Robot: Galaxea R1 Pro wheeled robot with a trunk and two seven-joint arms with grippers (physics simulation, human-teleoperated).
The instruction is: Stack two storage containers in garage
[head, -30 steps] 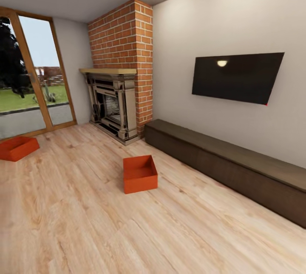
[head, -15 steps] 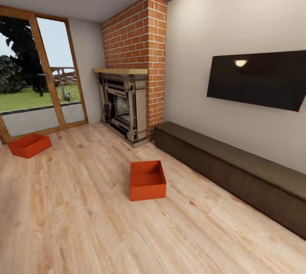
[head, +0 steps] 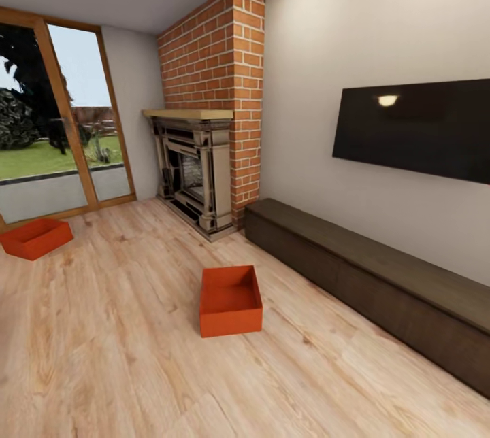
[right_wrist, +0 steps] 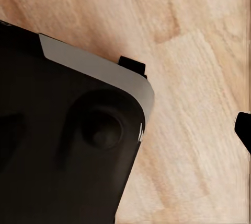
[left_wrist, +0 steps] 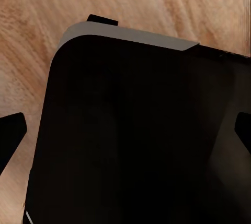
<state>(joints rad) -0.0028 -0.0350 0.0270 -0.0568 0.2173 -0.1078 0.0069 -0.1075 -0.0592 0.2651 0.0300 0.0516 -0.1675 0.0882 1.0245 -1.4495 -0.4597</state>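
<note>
Two orange-red storage containers stand on the light wood planks of the living room. In the head view one container (head: 231, 300) sits mid-floor, open side up and empty. The other container (head: 35, 237) rests far left by the glass door. My left gripper (left_wrist: 125, 135) hangs open over a black part of my own body, a dark fingertip at each side edge of its wrist view. One fingertip (right_wrist: 244, 130) of my right gripper (right_wrist: 125, 135) stands far out to the side; the other is lost against the black body. Neither gripper holds anything.
A brick fireplace (head: 197, 166) fills the far corner. A long low dark cabinet (head: 381, 285) runs along the right wall under a wall-mounted TV (head: 415, 128). A wood-framed glass door (head: 61, 132) spans the left wall. Wood floor (head: 122, 356) lies between me and the containers.
The whole head view has shifted, so the camera moved. The near container now sits a little lower and larger in the picture. Nothing in the room itself moved.
</note>
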